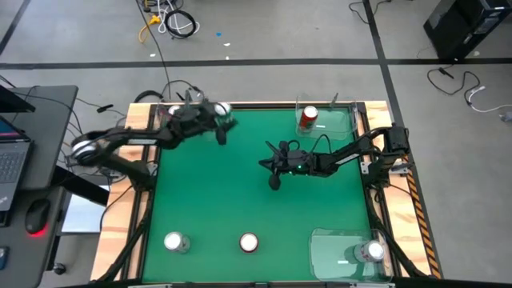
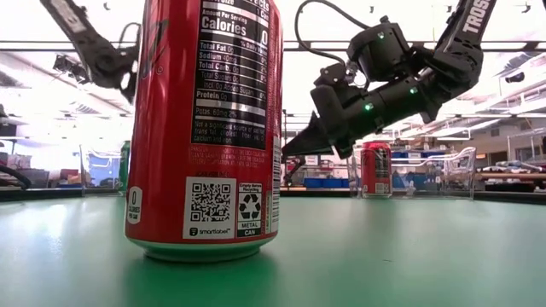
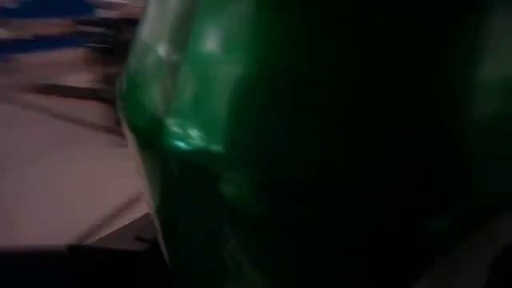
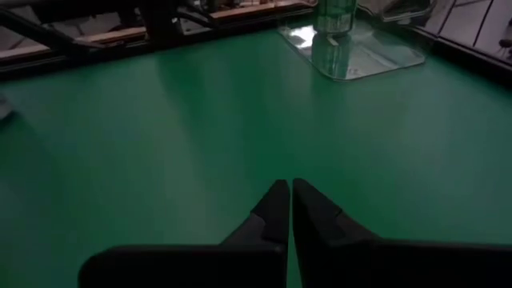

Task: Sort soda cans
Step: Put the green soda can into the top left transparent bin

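Note:
My left gripper (image 1: 222, 128) hangs over the table's far left corner, next to two silver can tops (image 1: 225, 108) (image 1: 175, 110). A green can (image 3: 240, 144) fills the left wrist view, very close. My right gripper (image 4: 290, 200) is shut and empty above the table's middle (image 1: 270, 166). A red can (image 1: 308, 118) stands in the far right clear tray. A silver can (image 1: 372, 252) stands in the near right tray. A red can (image 1: 249, 242) and a silver can (image 1: 175, 241) stand upright on the green mat near the front edge.
The clear trays (image 1: 340, 120) (image 1: 336, 250) sit at the far right, near right and far left corners. The table has a raised black rim (image 1: 144, 200). The near red can (image 2: 205, 128) blocks much of the low view. Bare green mat lies between the arms and the front cans.

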Robot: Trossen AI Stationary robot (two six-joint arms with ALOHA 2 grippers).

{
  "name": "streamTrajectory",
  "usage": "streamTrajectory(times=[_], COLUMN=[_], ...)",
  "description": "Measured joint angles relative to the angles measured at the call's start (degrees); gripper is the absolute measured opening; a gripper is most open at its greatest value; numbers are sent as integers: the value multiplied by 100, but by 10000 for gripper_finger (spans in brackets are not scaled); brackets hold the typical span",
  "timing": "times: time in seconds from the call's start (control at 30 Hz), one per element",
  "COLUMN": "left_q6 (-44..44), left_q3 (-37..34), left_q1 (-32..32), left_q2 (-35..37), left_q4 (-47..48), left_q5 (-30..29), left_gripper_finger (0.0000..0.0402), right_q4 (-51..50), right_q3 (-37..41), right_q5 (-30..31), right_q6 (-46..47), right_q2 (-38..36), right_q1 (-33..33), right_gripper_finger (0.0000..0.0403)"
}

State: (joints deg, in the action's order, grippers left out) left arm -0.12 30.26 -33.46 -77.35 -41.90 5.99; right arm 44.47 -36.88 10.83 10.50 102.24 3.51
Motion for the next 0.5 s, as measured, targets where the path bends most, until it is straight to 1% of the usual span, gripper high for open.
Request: streamTrajectory(times=[0.13,0.23,0.27,0.37,0.5], left_q6=[160,78,-35,-454,-808], left_q3=[-89,-239,-319,-569,-952], left_q1=[-155,-271,-303,-384,-408], left_q2=[598,750,757,708,545], left_q4=[535,762,764,646,142], left_q5=[-1469,-2364,-2561,-2733,-3130], left_gripper_finger=[294,294,294,294,294], right_q4=[-2,-2,-4,2,2], right_q3=[0,0,0,0,0], right_q5=[-1,0,-1,-1,0], right_q6=[0,0,0,0,2], right_q2=[0,0,0,0,0], right_q1=[0,0,0,0,28], right_gripper_finger=[7,7,7,7,7])
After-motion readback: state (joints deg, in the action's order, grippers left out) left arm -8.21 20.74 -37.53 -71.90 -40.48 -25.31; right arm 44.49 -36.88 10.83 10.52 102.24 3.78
